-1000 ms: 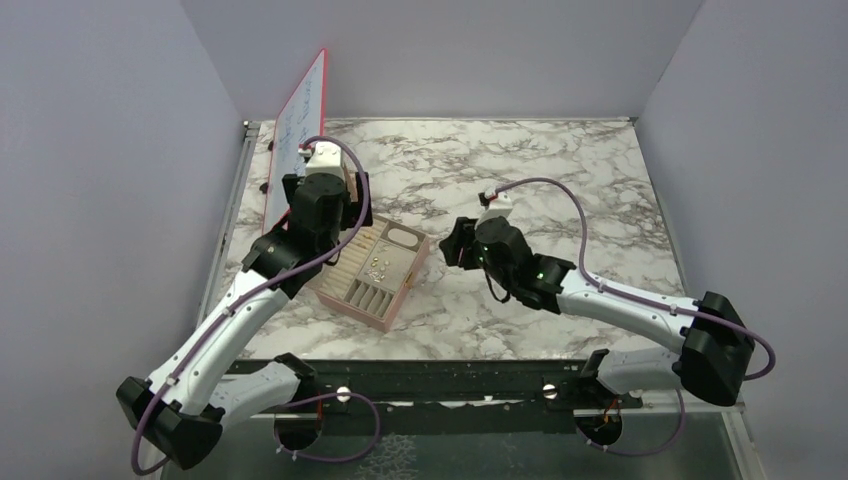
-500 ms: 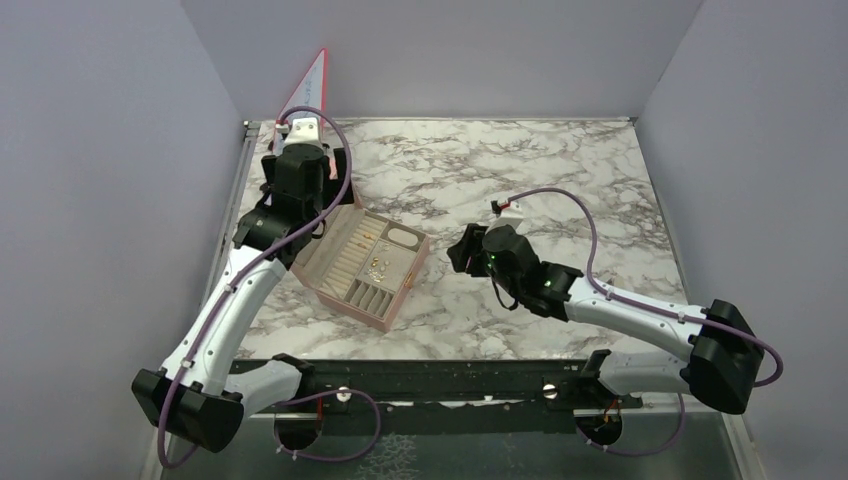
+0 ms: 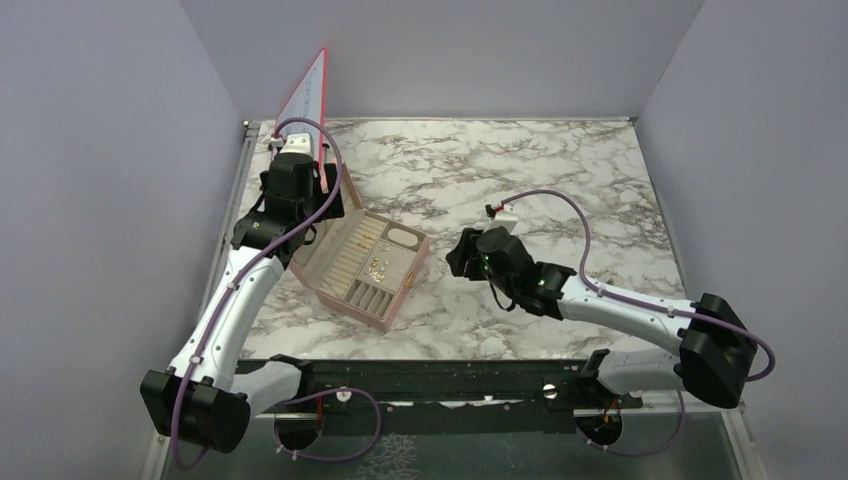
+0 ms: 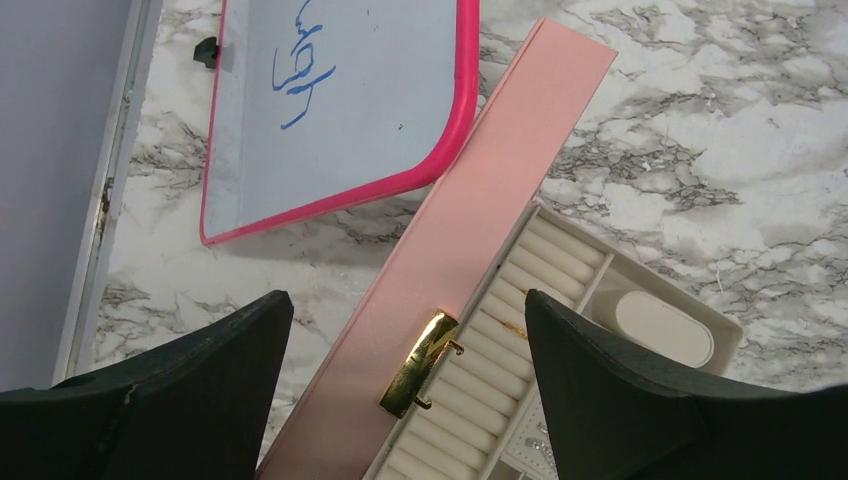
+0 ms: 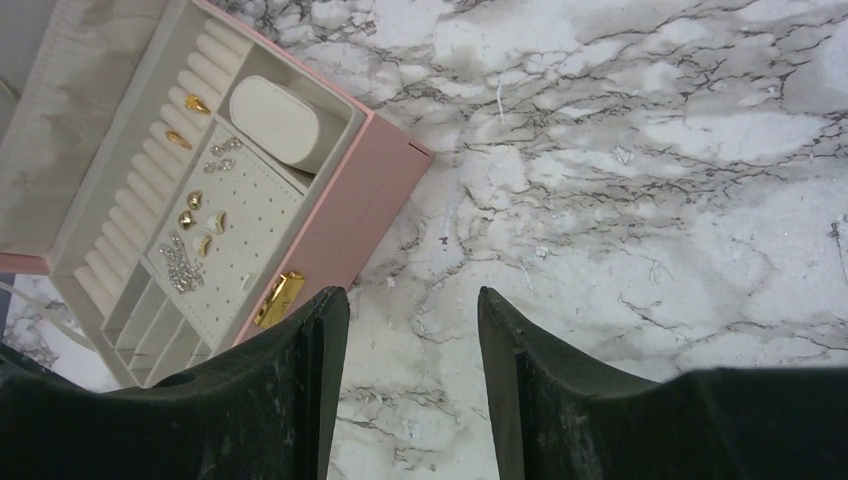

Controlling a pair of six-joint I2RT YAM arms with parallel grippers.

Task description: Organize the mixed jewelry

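The mixed jewelry lies inside an open pink box: tiny gold pieces and small silvery pieces on its beige pad, and they also show in the top view. The box's lid stands raised, with a gold clasp on its edge. My left gripper is open and empty, above the lid's edge; in the top view it is behind and left of the box. My right gripper is open and empty over bare marble, right of the box; the top view shows it there too.
A pink-framed whiteboard with blue marks leans at the far left, just behind the box; it also shows in the left wrist view. A metal rail borders the table's left edge. Grey walls stand on three sides.
The box's lid has stayed up and open. My left gripper has moved back and left, away from the box's tray. My right gripper has shifted slightly nearer.
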